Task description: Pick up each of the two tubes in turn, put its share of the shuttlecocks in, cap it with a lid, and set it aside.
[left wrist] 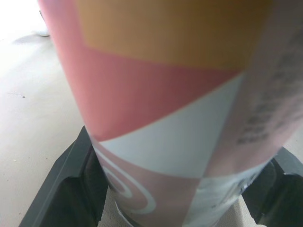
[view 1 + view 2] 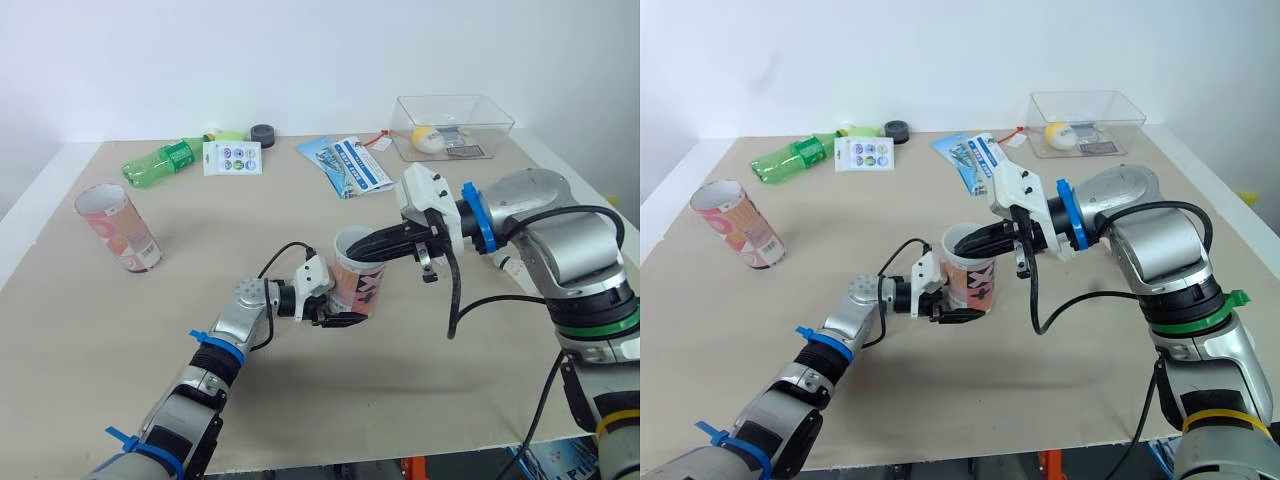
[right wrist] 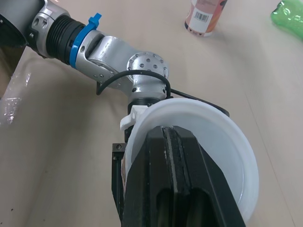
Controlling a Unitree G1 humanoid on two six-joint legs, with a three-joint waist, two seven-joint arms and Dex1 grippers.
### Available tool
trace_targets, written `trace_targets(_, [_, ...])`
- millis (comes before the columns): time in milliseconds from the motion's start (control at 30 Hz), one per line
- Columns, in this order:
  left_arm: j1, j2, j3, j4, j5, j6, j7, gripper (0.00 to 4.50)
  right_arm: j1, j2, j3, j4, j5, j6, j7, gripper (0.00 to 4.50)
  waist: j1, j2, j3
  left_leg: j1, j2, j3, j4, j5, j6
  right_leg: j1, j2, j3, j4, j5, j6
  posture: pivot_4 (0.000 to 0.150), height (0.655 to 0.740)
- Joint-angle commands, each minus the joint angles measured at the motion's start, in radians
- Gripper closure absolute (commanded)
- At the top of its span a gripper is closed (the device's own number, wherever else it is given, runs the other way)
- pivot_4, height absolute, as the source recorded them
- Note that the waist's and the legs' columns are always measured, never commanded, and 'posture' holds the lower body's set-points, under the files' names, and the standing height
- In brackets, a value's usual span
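A pink and white patterned tube stands upright mid-table, mouth open. My left gripper is shut on its lower half; its black fingers flank the tube in the left wrist view. My right gripper reaches in from the right with its tips dipped into the tube's mouth. In the right wrist view its fingers are pressed together inside the white rim, with nothing seen between them. The second tube stands upright at the table's left. The inside of the held tube is mostly hidden.
Along the back edge lie a green plastic bottle, a sticker card, a black roll and a blue leaflet. A clear plastic box holding a yellow ball stands at the back right. The table's front edge runs close below my arms.
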Motion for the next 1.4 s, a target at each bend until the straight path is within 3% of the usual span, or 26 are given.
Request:
trace_targets(33, [0.023, -0.006, -0.028, 0.010, 0.007, 0.015, -0.011, 1.21, 0.034, -0.010, 0.110, 0.034, -0.069, 0.019, 0.023, 4.43, 0.000, 0.000, -0.001, 0.000, 0.000, 0.000, 0.000, 0.000, 0.000, 0.000, 0.000, 0.000, 0.000, -0.001, -0.002, 0.150, 0.7400])
trace_targets(433, [0.025, -0.006, -0.028, -0.012, -0.001, 0.020, -0.014, 1.21, 0.041, 0.014, 0.139, 0.046, -0.127, -0.043, 0.018, 4.43, -0.001, -0.002, -0.005, 0.006, 0.001, 0.000, -0.002, 0.000, 0.000, 0.004, 0.000, -0.001, 0.000, -0.003, -0.005, 0.150, 0.7400])
trace_targets(767, [0.022, -0.003, -0.055, 0.018, 0.049, -0.098, 0.003, 1.21, -0.047, 0.075, 0.083, 0.079, -0.034, 0.255, -0.042, 4.43, -0.001, -0.002, -0.005, 0.011, 0.001, 0.000, -0.008, 0.000, -0.001, 0.007, 0.000, -0.001, -0.001, -0.005, -0.008, 0.150, 0.7400])
trace_targets(1400, [0.025, -0.011, -0.038, 0.056, 0.039, -0.133, 0.038, 1.21, -0.070, 0.014, 0.063, 0.231, -0.089, 0.119, -0.021, 4.43, 0.000, -0.002, -0.005, 0.012, 0.000, 0.001, -0.008, 0.000, -0.001, 0.008, -0.003, -0.002, -0.002, -0.004, -0.005, 0.150, 0.7400])
